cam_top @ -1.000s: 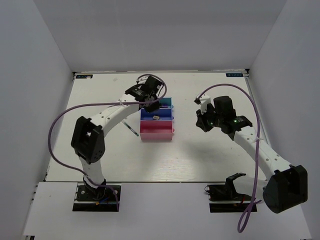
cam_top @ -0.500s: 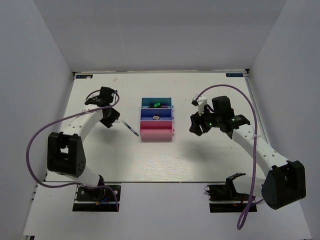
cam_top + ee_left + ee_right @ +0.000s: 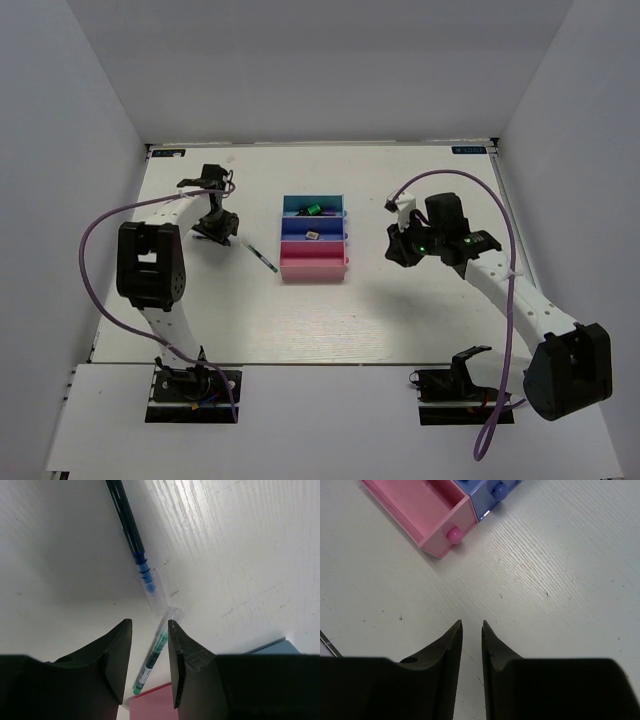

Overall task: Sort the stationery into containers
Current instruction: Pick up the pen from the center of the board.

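Sorting status: small green piece in teal tray, tiny tan cube in blue tray. Pink tray looks empty. Prob. partway done.
Pen loc: thin bluish pen flat on tabletop, diagonal, just left of pink tray, outside all trays.
L end effector: low over tabletop near pen's far end, fingers part open w/ nothing between. L wrist cam shows pen barrel ahead of the tips, not between them.
Why L there: my read, lining up on pen as one of two loose pens on its side.
R end effector: right of trays, well apart from them. Fingers nearly closed, thin slit, empty.
Why R there: prob. parked clear. Nothing loose on its side in its cam, only pink and blue trays w/ knobs.
Other pen: thin greenish one at an angle to pen's clear end, separate item.
Not seen: no markers in any view.
Cut off: trays only as corners in L wrist cam, so insides are checked from top cam only.
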Controlling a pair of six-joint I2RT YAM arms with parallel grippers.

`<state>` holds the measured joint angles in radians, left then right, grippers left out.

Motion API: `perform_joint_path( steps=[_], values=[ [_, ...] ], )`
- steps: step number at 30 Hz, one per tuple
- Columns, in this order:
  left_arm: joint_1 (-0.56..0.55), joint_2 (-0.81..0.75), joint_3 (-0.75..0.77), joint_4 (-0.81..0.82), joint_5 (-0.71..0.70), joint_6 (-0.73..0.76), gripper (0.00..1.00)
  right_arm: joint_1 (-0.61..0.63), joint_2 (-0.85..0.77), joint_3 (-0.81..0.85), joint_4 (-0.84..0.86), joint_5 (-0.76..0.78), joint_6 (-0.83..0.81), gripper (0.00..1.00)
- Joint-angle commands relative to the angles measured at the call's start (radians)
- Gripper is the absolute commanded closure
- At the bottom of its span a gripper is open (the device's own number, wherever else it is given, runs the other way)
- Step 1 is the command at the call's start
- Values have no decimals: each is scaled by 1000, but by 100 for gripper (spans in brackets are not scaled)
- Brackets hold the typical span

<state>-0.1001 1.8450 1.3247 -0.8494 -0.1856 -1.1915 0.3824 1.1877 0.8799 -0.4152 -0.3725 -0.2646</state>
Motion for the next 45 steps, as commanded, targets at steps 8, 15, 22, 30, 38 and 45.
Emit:
perform_joint_path(
  steps=[8,15,22,30,38,45],
  values=[
    [27,71,88,-57,-35,-43,53,-19,-40,-15,21,-3,-8,74],
    [30,135,116,-88,-51,-57,52,-31,-54,-18,23,-6,-5,74],
    [30,160,122,-103,-49,-68,54,-53,-60,-19,26,-19,1,74],
    [37,105,27,-76,-35,-50,88,-68,-68,-19,23,-37,8,74],
    [4,-68,-25,-14,8,137,100,-88,-69,-27,24,-66,8,74],
    [-145,-326,-114,56,23,219,100,-86,-60,-29,29,-74,4,74]
  ],
)
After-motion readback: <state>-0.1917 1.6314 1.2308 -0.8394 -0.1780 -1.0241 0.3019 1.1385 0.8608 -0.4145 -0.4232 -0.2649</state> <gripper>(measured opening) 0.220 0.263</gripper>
